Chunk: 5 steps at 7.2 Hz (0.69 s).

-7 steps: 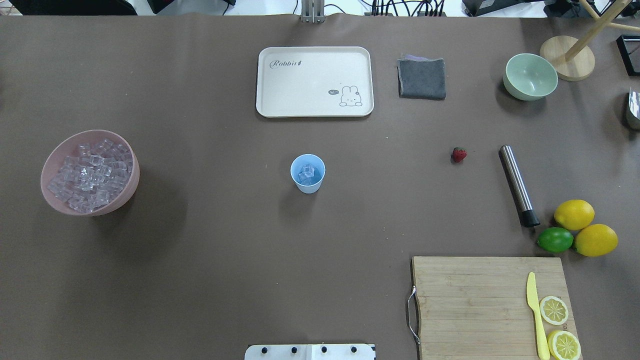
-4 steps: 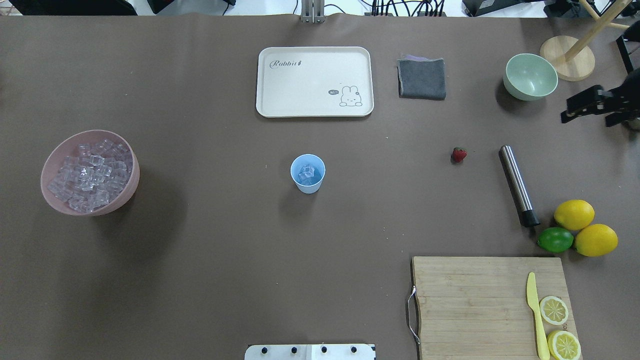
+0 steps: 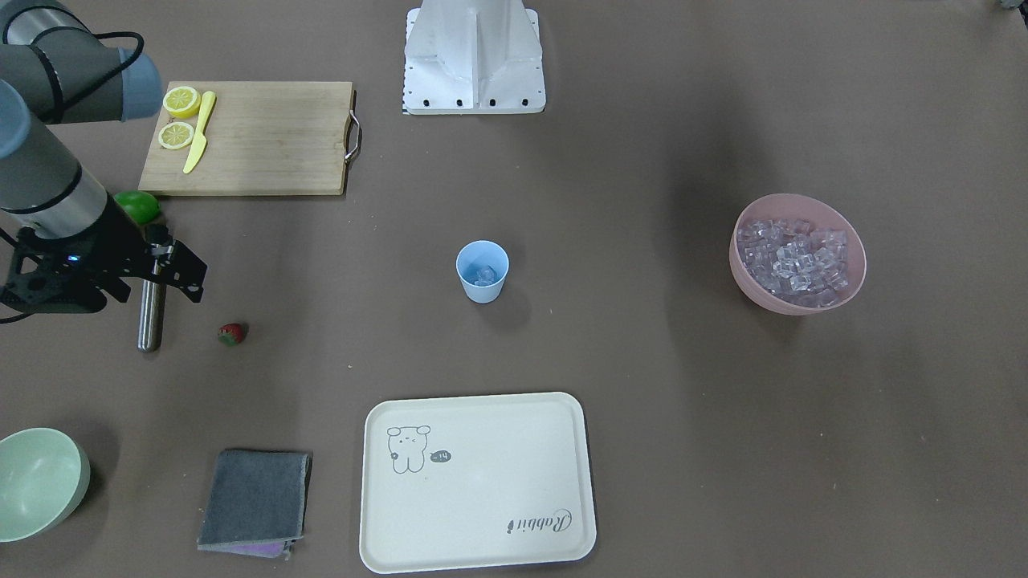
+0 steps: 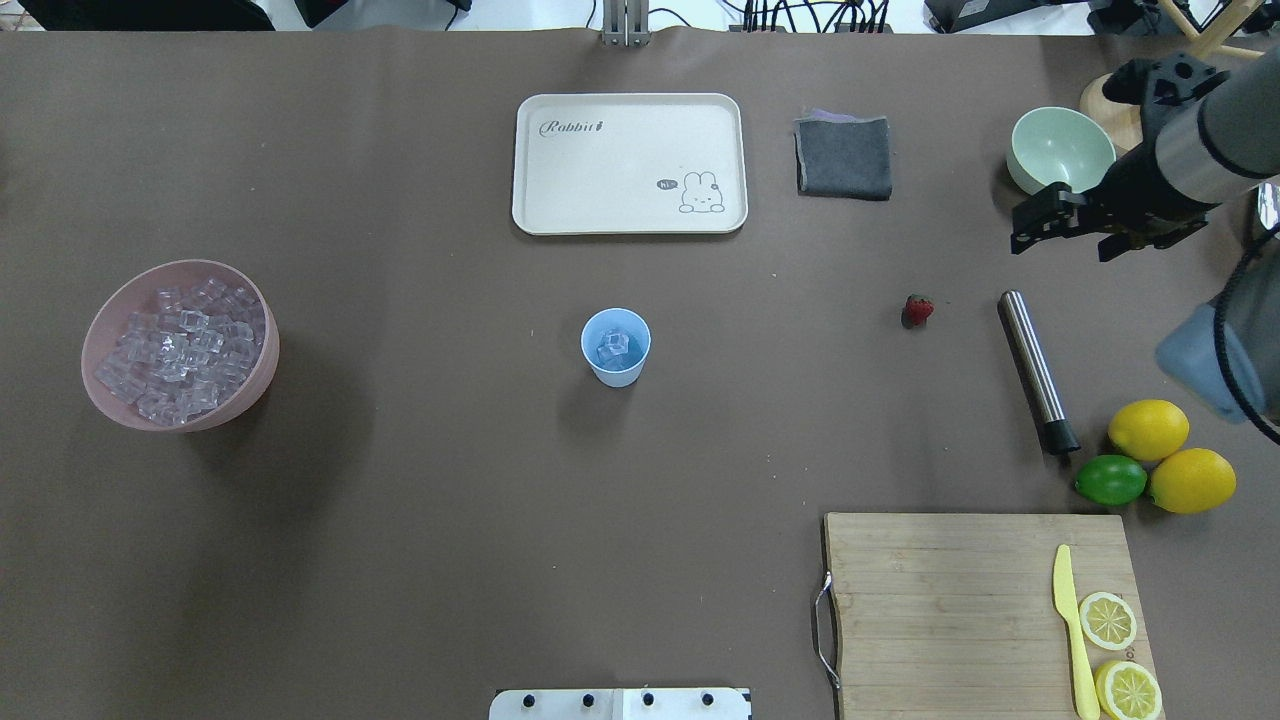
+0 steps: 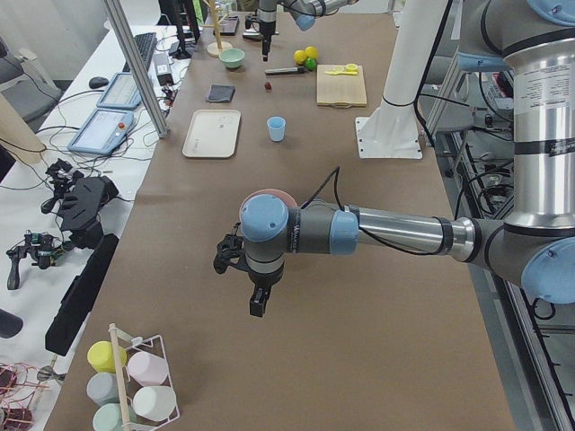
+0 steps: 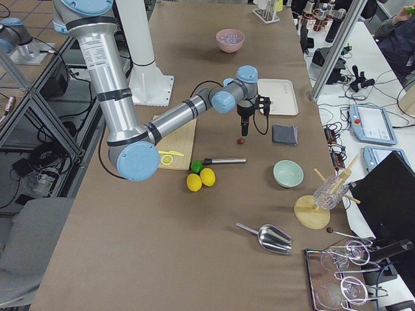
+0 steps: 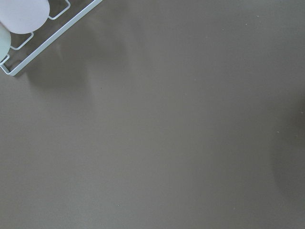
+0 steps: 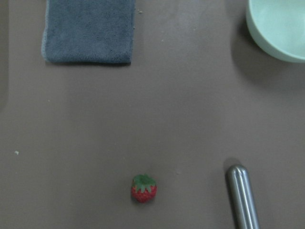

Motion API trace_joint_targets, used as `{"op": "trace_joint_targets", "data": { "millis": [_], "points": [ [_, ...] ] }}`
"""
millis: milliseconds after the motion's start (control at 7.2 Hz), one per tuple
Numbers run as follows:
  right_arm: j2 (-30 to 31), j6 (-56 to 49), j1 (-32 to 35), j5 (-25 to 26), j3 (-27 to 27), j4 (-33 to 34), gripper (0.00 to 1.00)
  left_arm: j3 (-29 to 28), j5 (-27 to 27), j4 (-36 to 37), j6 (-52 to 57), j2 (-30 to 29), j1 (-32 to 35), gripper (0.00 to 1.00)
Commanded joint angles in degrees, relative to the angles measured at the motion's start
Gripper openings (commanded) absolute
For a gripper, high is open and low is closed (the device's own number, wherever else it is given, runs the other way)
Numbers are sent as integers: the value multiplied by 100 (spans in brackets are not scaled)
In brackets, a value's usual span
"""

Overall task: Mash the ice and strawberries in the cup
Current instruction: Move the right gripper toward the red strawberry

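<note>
Strawberry, small and red with a green cap [image 4: 918, 309], lies on the brown tabletop [image 4: 450, 500], well apart from the light-blue plastic cup [image 4: 615, 376] at its 3 o'clock. The cup holds clear ice cubes [image 4: 612, 347]. Right gripper [image 4: 1062, 247] hangs at the strawberry's 2 o'clock, fingers spread and empty. Whether the left gripper [image 5: 258, 305] has its fingers apart or together cannot be told.
</note>
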<state>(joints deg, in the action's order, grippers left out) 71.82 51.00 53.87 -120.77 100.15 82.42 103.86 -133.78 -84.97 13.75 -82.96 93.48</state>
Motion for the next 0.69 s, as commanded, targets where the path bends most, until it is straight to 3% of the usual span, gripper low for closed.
{"op": "trace_joint_targets", "data": {
  "millis": [0,139,556],
  "points": [
    [-177,24,-306,246,-1001,-1264,100,12,-8,-28,5,25,4,99],
    [-186,76,-438,473,-1259,-1489,100,20,-8,-37,5,16,4,99],
    [-98,410,-658,738,-1227,-1492,98,12,-8,-46,5,16,-5,99]
  ]
}}
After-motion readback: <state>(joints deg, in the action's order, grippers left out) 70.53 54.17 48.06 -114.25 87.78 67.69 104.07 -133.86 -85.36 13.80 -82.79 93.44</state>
